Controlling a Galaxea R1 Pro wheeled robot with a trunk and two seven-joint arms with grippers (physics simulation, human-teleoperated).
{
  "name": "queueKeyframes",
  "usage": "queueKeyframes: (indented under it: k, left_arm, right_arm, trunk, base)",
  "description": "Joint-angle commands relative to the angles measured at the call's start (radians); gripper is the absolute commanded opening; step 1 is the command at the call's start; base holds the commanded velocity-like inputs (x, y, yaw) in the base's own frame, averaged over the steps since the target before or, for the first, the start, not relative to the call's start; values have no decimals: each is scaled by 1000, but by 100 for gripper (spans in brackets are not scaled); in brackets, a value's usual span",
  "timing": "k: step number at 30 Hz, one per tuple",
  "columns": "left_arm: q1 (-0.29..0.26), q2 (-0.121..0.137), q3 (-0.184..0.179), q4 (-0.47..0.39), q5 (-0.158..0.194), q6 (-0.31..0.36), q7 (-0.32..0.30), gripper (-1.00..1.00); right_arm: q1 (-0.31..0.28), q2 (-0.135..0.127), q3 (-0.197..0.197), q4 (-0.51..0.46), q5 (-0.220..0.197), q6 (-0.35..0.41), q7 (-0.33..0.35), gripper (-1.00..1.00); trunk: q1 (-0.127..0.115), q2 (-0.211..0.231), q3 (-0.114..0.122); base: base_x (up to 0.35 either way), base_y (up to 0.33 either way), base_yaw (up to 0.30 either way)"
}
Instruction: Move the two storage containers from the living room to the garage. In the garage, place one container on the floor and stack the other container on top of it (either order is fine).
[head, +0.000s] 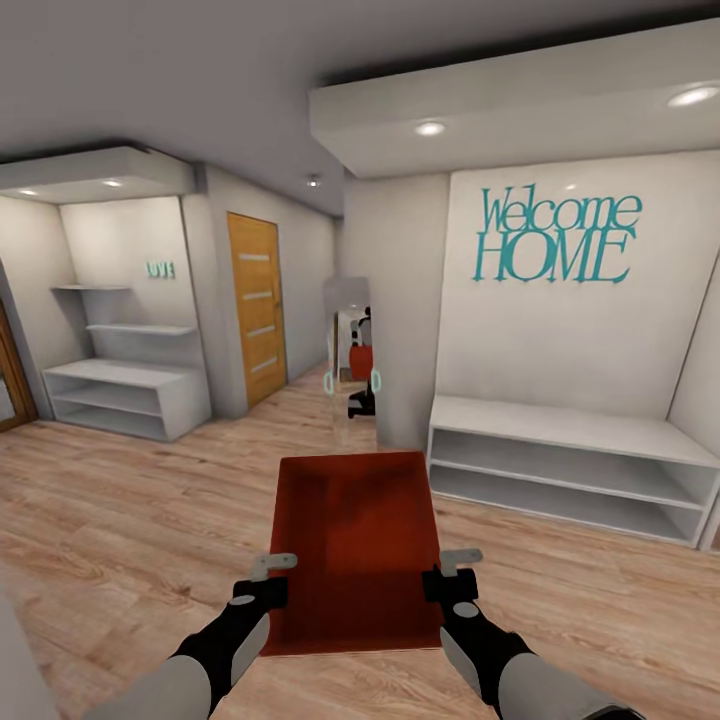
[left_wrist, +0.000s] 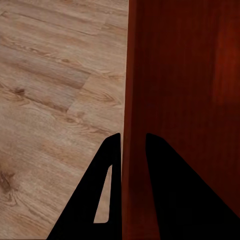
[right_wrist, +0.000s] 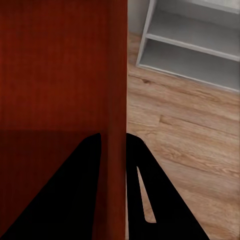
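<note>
Carrying a storage container (head: 355, 540) level between them, the left gripper (head: 262, 585) and right gripper (head: 450, 578) each pinch a side wall, sharing its weight over the wood floor (head: 120, 520).

The words "Welcome HOME" (head: 556, 238) are set in teal lettering on the white wall panel (head: 640, 340), well ahead of the right gripper (head: 458, 572) and off to its right, above the low white shelf unit (head: 560, 465). A small pale green "LOVE" sign (head: 160, 269) is mounted on the back wall of the alcove (head: 110, 250), far ahead of the left gripper (head: 268, 578) and to its left, above the upper shelf (head: 92, 288). No other writing can be read.
</note>
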Motion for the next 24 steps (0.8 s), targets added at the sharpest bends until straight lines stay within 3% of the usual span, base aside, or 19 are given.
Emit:
queueKeyframes:
  k: [1, 20, 24]
  left_arm:
    - [0, 21, 20, -5, -6, 6, 49, -100]
    - [0, 21, 20, -6, -6, 6, 49, -100]
    - [0, 20, 20, -6, -6, 6, 49, -100]
  right_arm:
    - [-2, -1, -44, 1, -87, -7, -21, -100]
    - [-2, -1, -43, 1, -88, -7, -24, -100]
    - [-2, -1, -43, 1, -87, -6, -23, -100]
  trunk:
    - [1, -1, -1]
    - [1, -1, -1]
    - [1, -1, -1]
  base:
    - [321, 0, 0]
    - [321, 0, 0]
    - [321, 0, 145]
